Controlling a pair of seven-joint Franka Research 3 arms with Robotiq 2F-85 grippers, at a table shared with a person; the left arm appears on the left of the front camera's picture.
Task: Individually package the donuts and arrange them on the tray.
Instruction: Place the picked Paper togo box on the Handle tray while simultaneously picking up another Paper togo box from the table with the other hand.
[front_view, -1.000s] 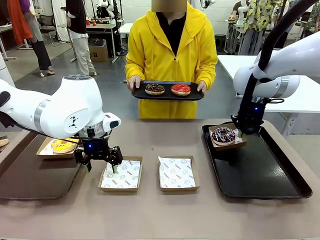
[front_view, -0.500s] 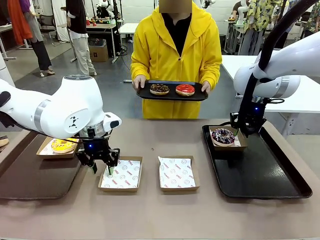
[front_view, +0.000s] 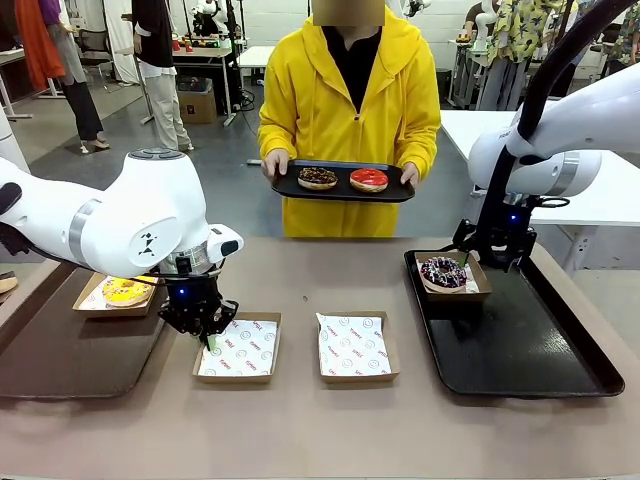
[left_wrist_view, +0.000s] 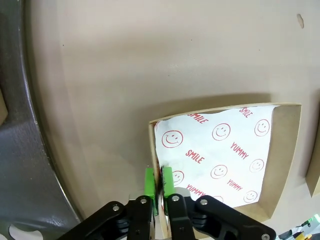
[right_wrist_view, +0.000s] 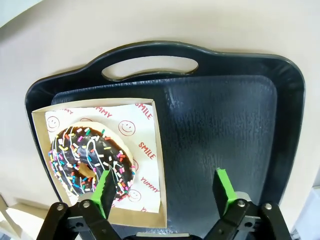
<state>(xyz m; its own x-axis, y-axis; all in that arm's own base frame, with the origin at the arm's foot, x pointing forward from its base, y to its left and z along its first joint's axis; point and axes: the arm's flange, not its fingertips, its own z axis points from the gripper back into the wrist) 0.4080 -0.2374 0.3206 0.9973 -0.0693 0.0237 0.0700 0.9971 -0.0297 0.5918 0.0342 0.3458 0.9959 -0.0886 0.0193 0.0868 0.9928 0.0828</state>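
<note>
The purple donut (front_view: 444, 271) sits boxed in the black tray's (front_view: 540, 350) far-left corner, right jaws apart over it. Left of that tray, left jaws pinch an empty box's (front_view: 240, 348) wall; the yellow donut (front_view: 127, 291) is boxed farther left. The chocolate donut (front_view: 318, 178) and red donut (front_view: 369, 179) wait beyond, unboxed.

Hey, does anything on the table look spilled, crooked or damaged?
Nothing stands out. The purple donut sits whole in its box on the black tray, the yellow donut lies boxed too, and the left gripper pinches the rim of an empty box. No spills or damage.
</note>
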